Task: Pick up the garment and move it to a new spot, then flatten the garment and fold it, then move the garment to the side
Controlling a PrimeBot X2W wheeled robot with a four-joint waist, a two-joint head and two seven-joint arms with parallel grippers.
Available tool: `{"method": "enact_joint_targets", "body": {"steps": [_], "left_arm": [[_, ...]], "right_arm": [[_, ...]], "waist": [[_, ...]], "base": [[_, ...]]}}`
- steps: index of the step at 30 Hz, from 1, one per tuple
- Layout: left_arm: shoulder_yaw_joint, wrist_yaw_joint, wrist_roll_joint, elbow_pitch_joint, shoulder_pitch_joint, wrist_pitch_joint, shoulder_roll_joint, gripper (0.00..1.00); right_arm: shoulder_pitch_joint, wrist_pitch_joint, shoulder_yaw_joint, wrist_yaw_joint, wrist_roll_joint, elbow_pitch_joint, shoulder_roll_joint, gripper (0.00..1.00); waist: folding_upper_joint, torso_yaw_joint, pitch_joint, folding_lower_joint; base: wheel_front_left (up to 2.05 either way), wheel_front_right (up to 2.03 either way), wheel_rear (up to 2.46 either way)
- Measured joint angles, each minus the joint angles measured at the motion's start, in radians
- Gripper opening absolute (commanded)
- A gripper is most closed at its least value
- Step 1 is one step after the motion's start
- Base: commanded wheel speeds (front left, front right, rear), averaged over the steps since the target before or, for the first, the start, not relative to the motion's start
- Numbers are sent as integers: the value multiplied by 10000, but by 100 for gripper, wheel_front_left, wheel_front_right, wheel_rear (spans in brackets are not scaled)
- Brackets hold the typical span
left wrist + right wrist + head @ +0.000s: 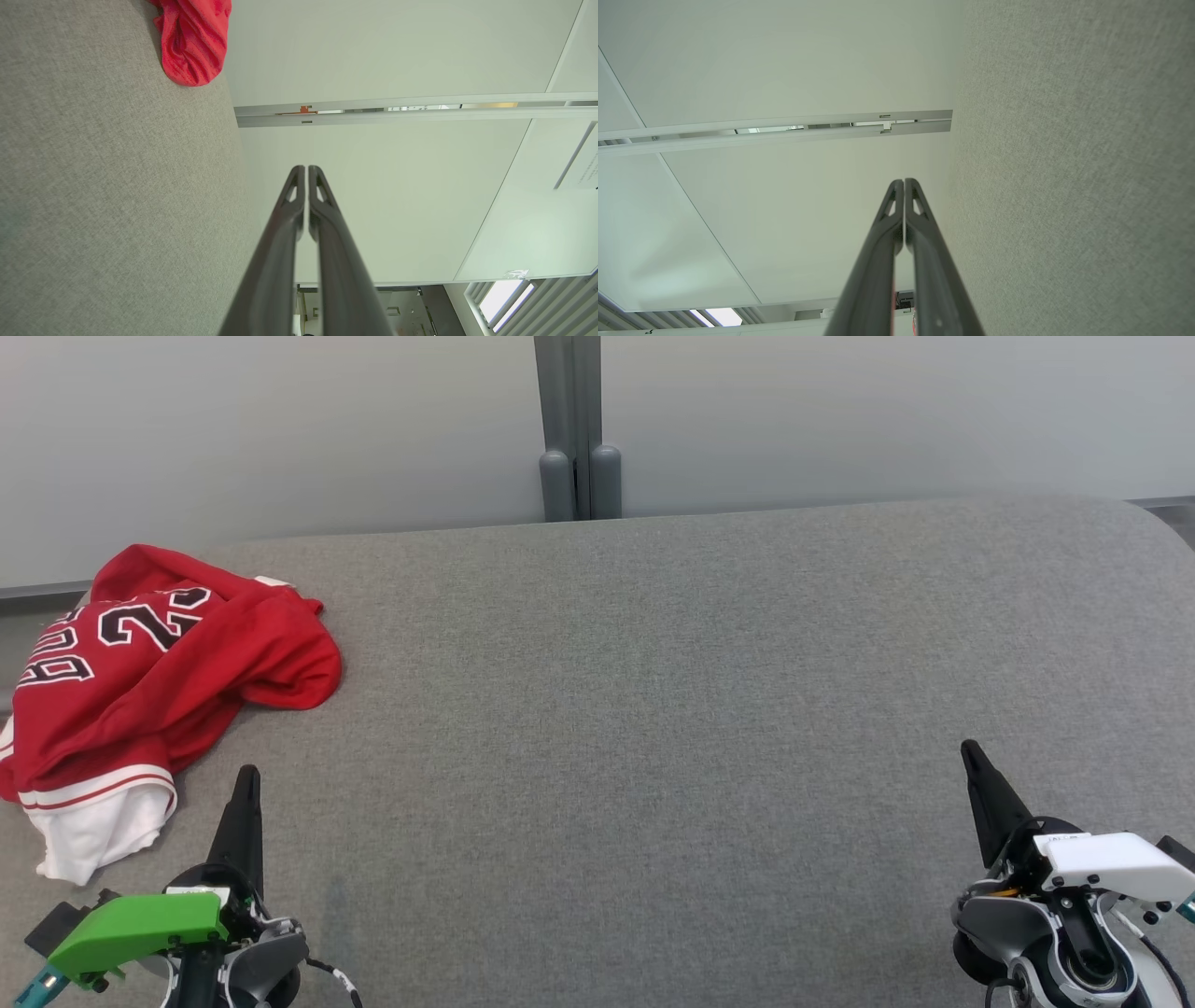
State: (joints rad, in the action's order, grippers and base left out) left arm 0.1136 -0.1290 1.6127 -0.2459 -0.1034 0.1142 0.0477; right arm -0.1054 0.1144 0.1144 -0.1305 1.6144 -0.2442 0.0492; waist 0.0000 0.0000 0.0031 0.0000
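The garment [159, 681] is a red jersey with black and white lettering and a white hem, lying crumpled at the far left of the grey fabric surface [653, 709]. A red fold of the garment [194, 39] shows at the top of the left wrist view. My left gripper [247, 775] is shut and empty near the front left, just right of the garment's white hem and apart from it. In its own view the left gripper [306, 167] has its fingers pressed together. My right gripper [969, 747] is shut and empty at the front right, its tips [904, 180] touching.
A pale wall runs behind the grey surface, with a grey post [577, 429] at its middle. The surface's back edge curves down at the far right [1148, 518]. The garment hangs partly past the left edge.
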Motion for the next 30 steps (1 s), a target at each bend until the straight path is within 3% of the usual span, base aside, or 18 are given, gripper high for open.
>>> {"method": "enact_joint_targets", "body": {"steps": [25, 26, 30], "left_arm": [[0, 0, 0, 0, 0, 0, 0, 0], [0, 0, 0, 0, 0, 0, 0, 100], [-31, 8, 0, -314, 256, -10, -73, 100]], "right_arm": [[0, 0, 0, 0, 0, 0, 0, 0], [0, 0, 0, 0, 0, 0, 0, 100], [250, -2, -17, 4, 2, -299, -82, 100]], "waist": [[0, 0, 0, 0], [0, 0, 0, 0], [0, 0, 0, 0]], "base": [[0, 0, 0], [0, 0, 0], [0, 0, 0]]}}
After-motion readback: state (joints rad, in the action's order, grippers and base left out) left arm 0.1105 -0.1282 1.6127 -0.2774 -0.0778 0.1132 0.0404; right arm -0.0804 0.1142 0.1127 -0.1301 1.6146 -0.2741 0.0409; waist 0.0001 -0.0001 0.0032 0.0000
